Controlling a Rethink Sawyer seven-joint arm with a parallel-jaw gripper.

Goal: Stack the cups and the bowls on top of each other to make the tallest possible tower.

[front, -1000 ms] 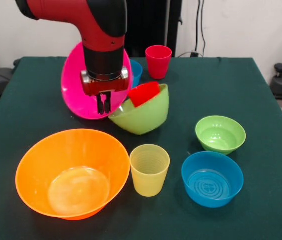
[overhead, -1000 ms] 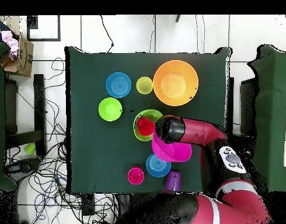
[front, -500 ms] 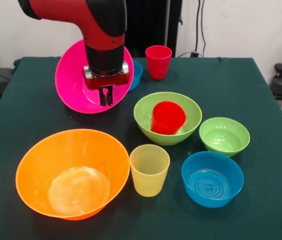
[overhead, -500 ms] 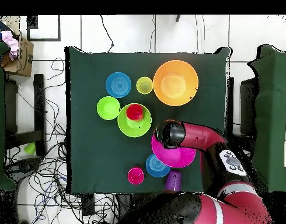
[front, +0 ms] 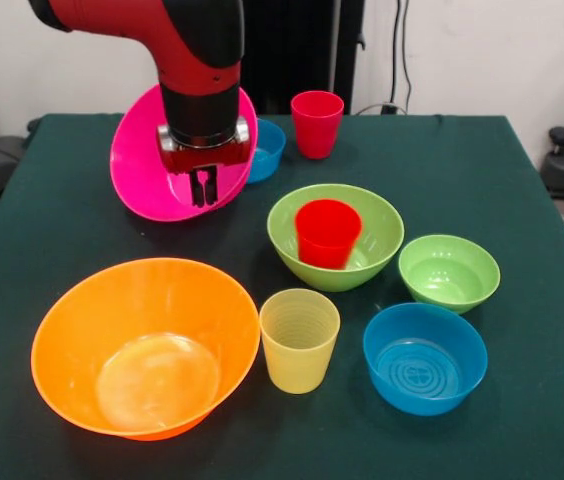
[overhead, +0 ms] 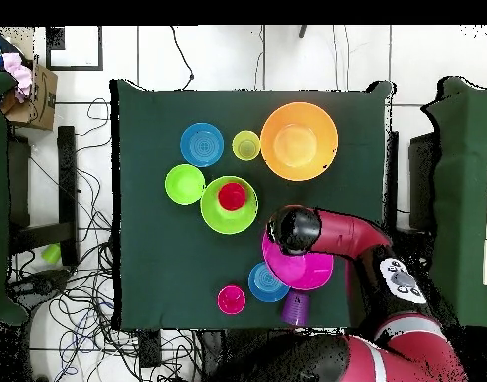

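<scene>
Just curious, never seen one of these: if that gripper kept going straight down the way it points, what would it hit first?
Probably the hot pink bowl: the gripper hangs over its tilted inside, though depth is hard to judge.

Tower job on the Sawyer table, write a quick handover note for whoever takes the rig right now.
Gripper: shut on the tilted pink bowl.
Red cup stands in the medium green bowl, mid-table.
Loose: orange bowl, yellow cup, small green bowl, two blue bowls, pinkish-red cup, purple cup.
Done: one cup nested in one bowl.
Left: stacking all the rest.
</scene>
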